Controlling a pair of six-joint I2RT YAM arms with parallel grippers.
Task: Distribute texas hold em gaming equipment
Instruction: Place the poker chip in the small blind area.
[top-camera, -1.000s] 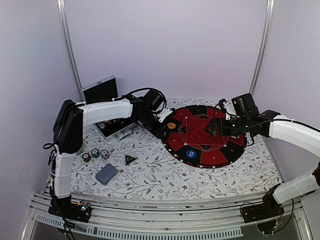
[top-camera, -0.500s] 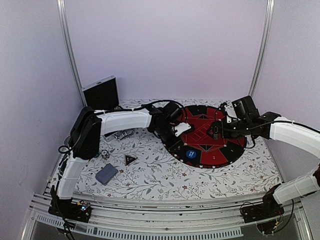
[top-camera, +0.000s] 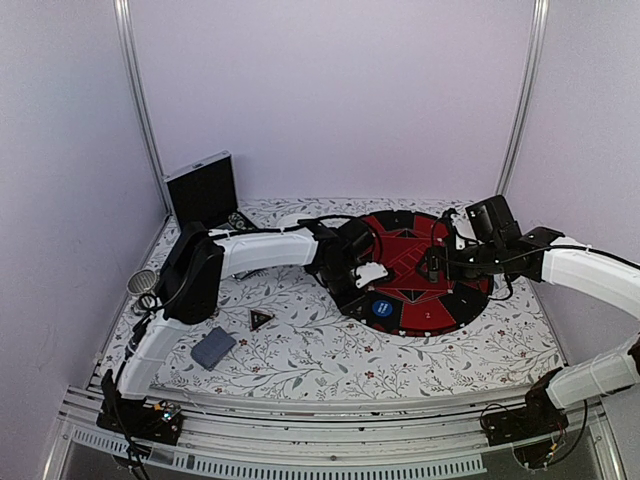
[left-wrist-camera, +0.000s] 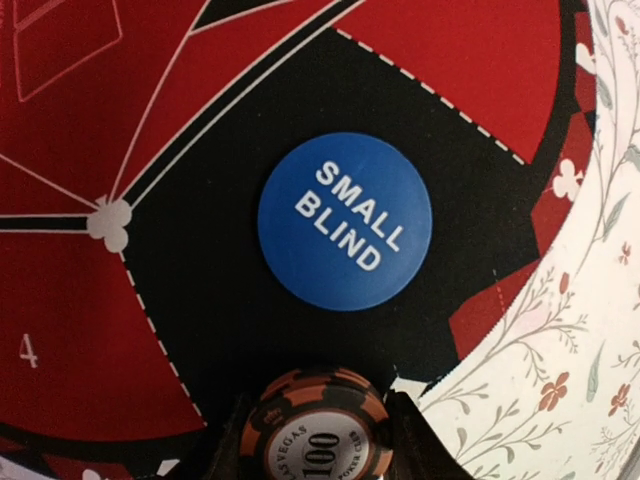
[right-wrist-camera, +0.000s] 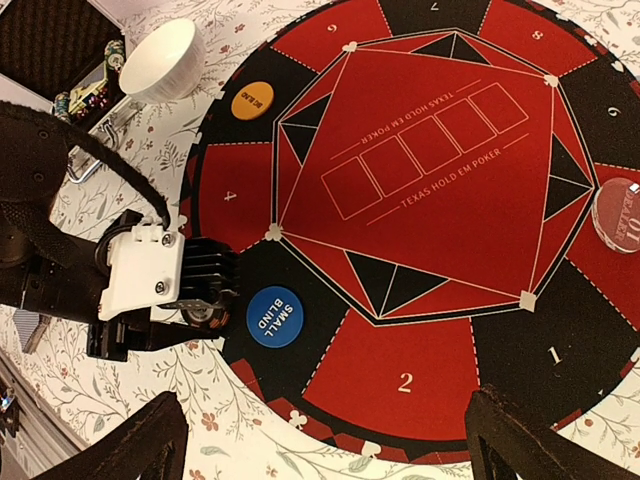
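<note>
The left end effector (left-wrist-camera: 318, 445) is squeezing a poker chip (left-wrist-camera: 318, 420) and is now bringing it over the mat (left-wrist-camera: 200, 330), just beside the blue disc (left-wrist-camera: 345, 222), ready for dropping. The right end effector (right-wrist-camera: 335, 445) is hanging wide apart.

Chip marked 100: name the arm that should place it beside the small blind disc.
Left. The left gripper holds the chip right beside the small blind disc; the right gripper is open, empty and farther away.
</note>
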